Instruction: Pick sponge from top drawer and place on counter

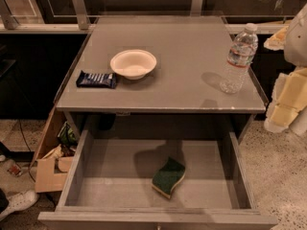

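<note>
The sponge (pixel 168 177) has a dark green scrub layer over yellow foam. It lies on the floor of the open top drawer (pixel 76 176), a little right of the middle and towards the front. The counter (pixel 192 66) is the grey top above the drawer. My gripper (pixel 288 99) shows as a pale, blurred shape at the right edge of the camera view. It is beside the counter's right side, above and well to the right of the sponge, and not touching it.
On the counter stand a white bowl (pixel 133 63), a dark blue snack wrapper (pixel 97 79) at the left front, and a clear water bottle (pixel 239 59) at the right. A cardboard box (pixel 48 166) and a white shoe (pixel 19 202) are on the floor at the left.
</note>
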Controlling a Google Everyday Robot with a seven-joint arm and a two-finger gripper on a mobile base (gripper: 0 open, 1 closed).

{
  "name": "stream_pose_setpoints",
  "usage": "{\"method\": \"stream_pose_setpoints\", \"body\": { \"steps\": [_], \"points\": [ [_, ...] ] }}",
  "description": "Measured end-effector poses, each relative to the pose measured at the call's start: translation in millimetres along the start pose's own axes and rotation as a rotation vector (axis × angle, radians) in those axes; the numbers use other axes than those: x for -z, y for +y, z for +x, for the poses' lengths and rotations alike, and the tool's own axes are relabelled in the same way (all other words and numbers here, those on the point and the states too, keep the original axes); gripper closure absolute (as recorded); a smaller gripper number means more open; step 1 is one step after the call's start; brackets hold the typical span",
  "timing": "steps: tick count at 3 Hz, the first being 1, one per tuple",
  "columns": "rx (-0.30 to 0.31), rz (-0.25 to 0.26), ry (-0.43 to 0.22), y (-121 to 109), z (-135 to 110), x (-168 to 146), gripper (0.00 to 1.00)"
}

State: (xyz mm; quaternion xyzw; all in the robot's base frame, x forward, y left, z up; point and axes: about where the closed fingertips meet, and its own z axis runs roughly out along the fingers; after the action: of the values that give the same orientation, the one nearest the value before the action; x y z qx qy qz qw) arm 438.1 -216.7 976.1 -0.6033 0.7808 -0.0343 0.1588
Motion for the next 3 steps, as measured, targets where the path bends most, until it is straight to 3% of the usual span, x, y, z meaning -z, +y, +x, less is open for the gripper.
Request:
{"method": "stream_pose_setpoints", "body": {
  "steps": [2, 3],
  "points": [
    [0.014, -0.014, -0.032, -0.5, -3.8, -10.9, 0.00],
    [0.027, -0.057, -0.072, 3.3, -8.8, -25.8, 0.00]
  ]
}}
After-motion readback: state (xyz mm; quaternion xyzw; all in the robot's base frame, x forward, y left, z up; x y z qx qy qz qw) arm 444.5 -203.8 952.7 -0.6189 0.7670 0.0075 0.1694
